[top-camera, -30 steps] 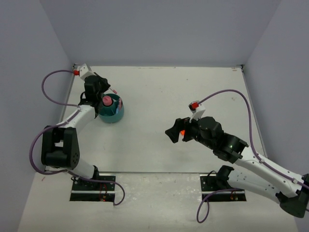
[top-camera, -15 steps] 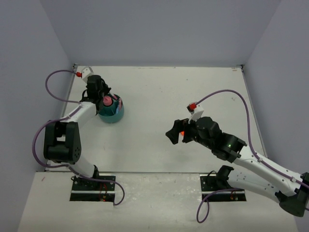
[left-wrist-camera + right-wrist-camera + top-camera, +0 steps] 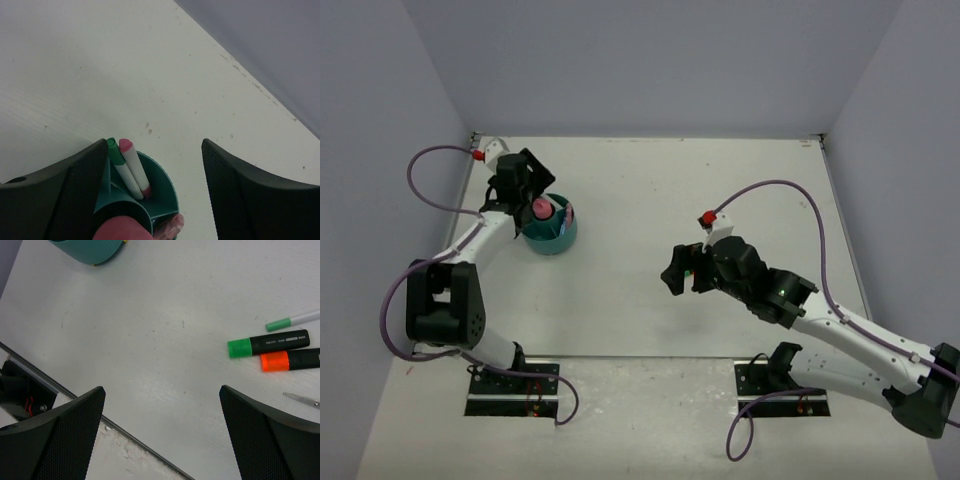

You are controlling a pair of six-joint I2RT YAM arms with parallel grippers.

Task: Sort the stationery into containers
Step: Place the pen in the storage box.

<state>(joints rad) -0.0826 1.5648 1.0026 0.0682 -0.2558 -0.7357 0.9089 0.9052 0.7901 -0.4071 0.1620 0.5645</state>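
Top external view puts my left gripper (image 3: 533, 188) at the far left of the table (image 3: 720, 190), just above the rim of the teal organiser (image 3: 558, 236). A pink tube (image 3: 541, 208) stands up out of the organiser. I cannot judge the jaw gap from up here, because the wrist body covers the fingers.

The left wrist camera settles it. The left gripper (image 3: 155, 145) is spread wide, its two black fingers (image 3: 55, 195) far apart with nothing between them. Below them sits the organiser (image 3: 162, 187), cut off by the bottom edge. One compartment holds a green-topped pen (image 3: 115, 155) and a pink-capped pen (image 3: 134, 170), side by side and leaning. The tube (image 3: 122, 231) is only a blurred pink dome at the bottom of the frame. Something pale pink beside it is too soft for me to name.

My right gripper (image 3: 674, 275) hovers above mid-table, and from above that arm hides whatever lies under it. Its wrist camera shows the right gripper (image 3: 162, 388) wide open too, and empty. On the table to its right lie a green highlighter (image 3: 268, 343) and, just beside it, an orange highlighter (image 3: 291, 360) that runs off the frame. A white pen (image 3: 295, 319) with a mint cap is likewise cropped. Of the scissors (image 3: 301, 400) I see only a blade tip. The organiser (image 3: 90, 251) shows as a teal sliver at the top edge, well apart from these items.
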